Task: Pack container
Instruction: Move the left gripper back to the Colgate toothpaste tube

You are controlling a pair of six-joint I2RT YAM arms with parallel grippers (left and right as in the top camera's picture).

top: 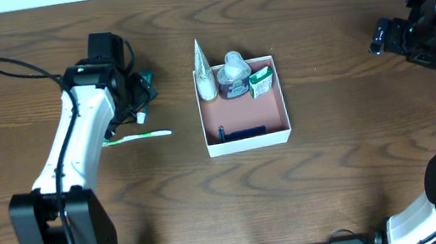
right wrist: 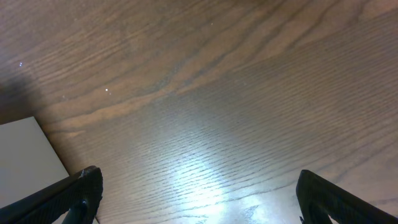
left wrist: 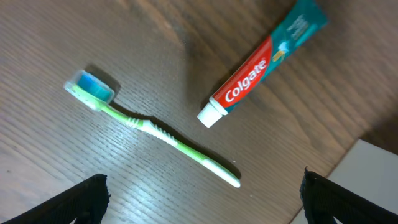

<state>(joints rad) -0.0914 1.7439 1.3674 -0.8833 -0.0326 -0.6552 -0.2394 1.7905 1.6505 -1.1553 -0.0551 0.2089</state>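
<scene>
The container (top: 248, 140), a square shallow white-walled cardboard box with a reddish-brown bottom, sits on the middle of the wooden surface (top: 338, 182), between the two arms. Along its far wall stand a white tapered tube (top: 204, 74) that leans over the far-left corner, a clear bottle (top: 234, 75) with purple liquid, and a small green carton (top: 261, 82). A dark blue item (top: 242, 132) lies along the near wall; what it is cannot be told.

The left fingers (left wrist: 87, 199) hang above the surface to the left of the container, spread wide and grasping nothing. Below them, in the left wrist view, lie a green toothbrush (left wrist: 152, 127) with blue bristles and a Colgate toothpaste tube (left wrist: 261, 65). The tube's white cap points toward the toothbrush handle but the two lie apart. From overhead the toothbrush rests near the container's left wall without touching it, and the toothpaste is partly hidden under the left arm.

The right fingers (right wrist: 81, 193) are far off to the right of the container, also released and wide apart, with only bare wood between them. A flat white shape shows at the left edge of the right wrist view; it is too cropped to identify
</scene>
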